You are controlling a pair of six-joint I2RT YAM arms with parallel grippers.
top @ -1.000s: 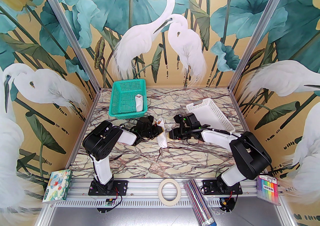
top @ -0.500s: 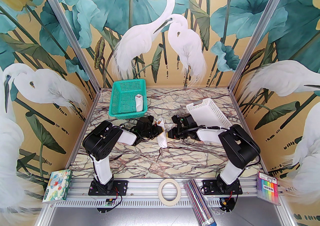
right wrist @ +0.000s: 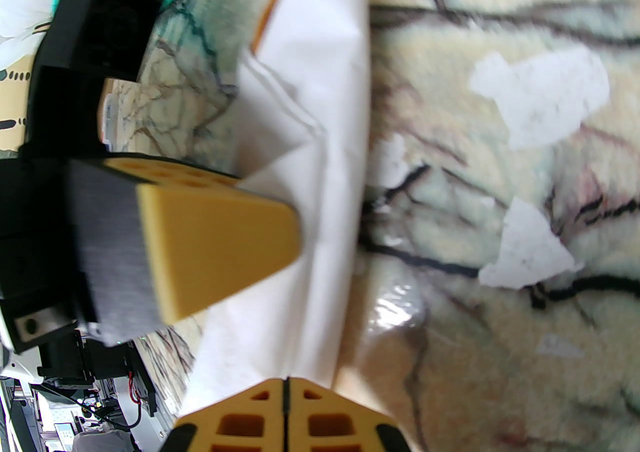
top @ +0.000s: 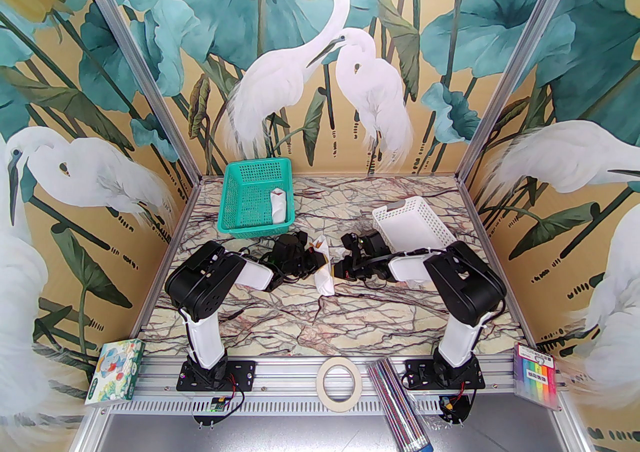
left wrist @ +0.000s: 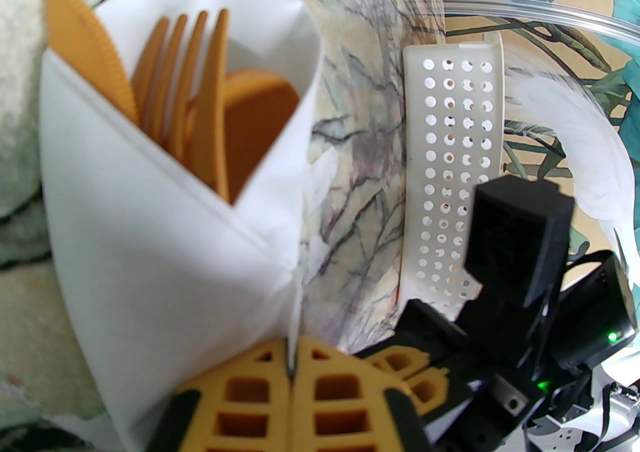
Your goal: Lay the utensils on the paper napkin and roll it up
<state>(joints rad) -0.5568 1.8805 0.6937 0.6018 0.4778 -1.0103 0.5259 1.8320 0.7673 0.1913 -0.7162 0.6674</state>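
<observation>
The paper napkin (top: pixel 324 270) lies mid-table, wrapped into a white cone (left wrist: pixel 165 240) around the utensils. Orange fork tines (left wrist: pixel 195 84), a knife tip (left wrist: pixel 85 49) and a spoon bowl (left wrist: pixel 255 124) stick out of its open end. My left gripper (top: pixel 312 262) presses in from the left, shut on a fold of the napkin (left wrist: pixel 289 365). My right gripper (top: pixel 336 267) meets it from the right. Its fingertips (right wrist: pixel 286 390) are shut on the napkin's edge (right wrist: pixel 320 189). The left finger (right wrist: pixel 220 250) rests against the roll.
A green basket (top: pixel 235 199) at the back left holds another white rolled bundle (top: pixel 278 207). A white perforated basket (top: pixel 415 224) stands behind the right arm. Torn paper scraps (right wrist: pixel 540 94) lie on the marble. A tape roll (top: pixel 340 382), a box (top: pixel 115 372) and markers (top: pixel 537 375) sit along the front rail.
The right arm has swung left toward the napkin and its gripper has closed on the napkin's edge. The left arm and the bundle have stayed put.
</observation>
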